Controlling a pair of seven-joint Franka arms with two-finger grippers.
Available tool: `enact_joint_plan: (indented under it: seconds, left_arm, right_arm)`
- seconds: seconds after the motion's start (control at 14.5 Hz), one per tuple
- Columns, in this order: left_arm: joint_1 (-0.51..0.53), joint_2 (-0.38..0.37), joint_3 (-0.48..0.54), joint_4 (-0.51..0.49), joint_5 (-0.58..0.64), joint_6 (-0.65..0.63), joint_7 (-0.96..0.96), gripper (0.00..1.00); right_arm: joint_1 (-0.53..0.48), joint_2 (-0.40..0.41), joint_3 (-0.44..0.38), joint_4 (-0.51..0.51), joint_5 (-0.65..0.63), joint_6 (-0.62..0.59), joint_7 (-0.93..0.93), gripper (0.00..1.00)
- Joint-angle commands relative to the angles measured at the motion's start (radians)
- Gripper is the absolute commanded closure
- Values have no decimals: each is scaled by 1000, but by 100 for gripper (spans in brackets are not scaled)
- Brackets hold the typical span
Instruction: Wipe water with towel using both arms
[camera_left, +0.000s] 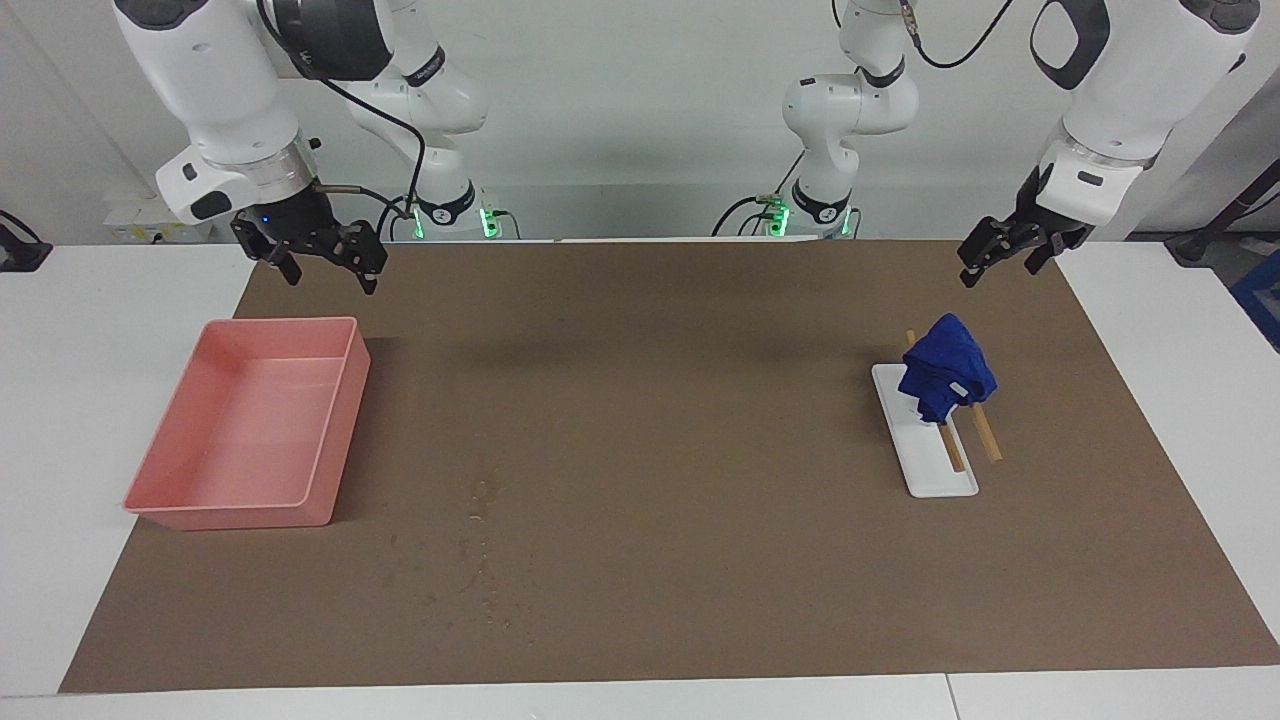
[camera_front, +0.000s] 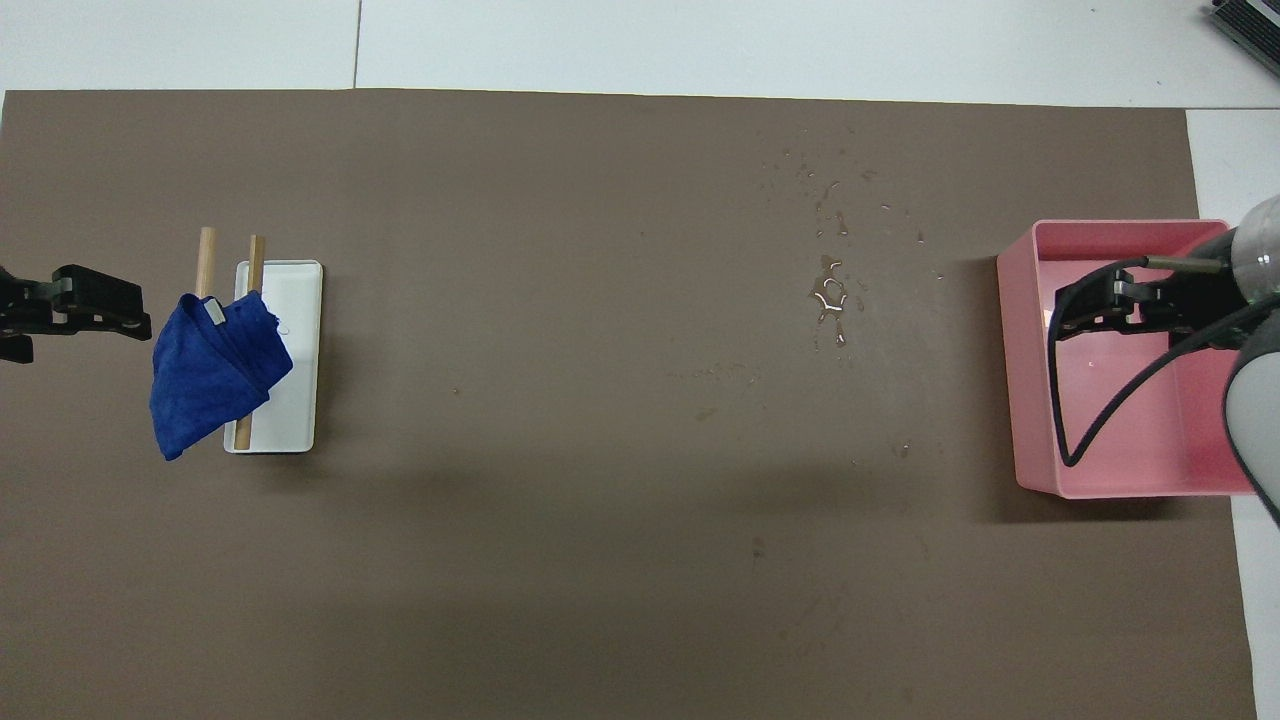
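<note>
Towel (camera_left: 946, 368) draped over two sticks (camera_left: 968, 436) on white tray (camera_left: 940, 478), toward left arm's end. Water (camera_front: 830, 295) beside pink bin (camera_left: 160, 500). Left gripper (camera_left: 1002, 256) and right gripper (camera_left: 322, 262) raised, fingers apart, empty.

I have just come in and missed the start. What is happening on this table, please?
Nothing is being handled yet. The blue towel hangs on two wooden sticks over a white tray, toward the left arm's end of the table. The left pincer is up in the air near the towel, holding nothing. Water lies spilled on the brown mat beside a pink bin. The right pincer waits above the mat's edge near that bin.
</note>
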Motion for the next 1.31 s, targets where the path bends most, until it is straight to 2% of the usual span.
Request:
enact_joint_plan:
  seconds: [0.0,0.76,0.9,1.03,1.24]
  left_arm:
    - [-10,-25,8,-29,-10,7,6,0]
    - [-4,-30,10,-44,-10,26,-56,0]
    - [11,-60,17,-113,-10,93,-132,0]
    - [23,-97,17,-200,2,139,-103,0]
    - [33,-162,19,-375,13,324,-15,0]
  right_arm:
    - [-16,-17,11,-21,-6,16,-21,0]
    - [-5,-17,19,-2,-4,-19,-26,0]
    - [-5,-11,19,19,-3,-33,-26,0]
    - [-5,-12,20,16,0,-38,-27,0]
    - [-8,-14,19,12,14,-35,-30,0]
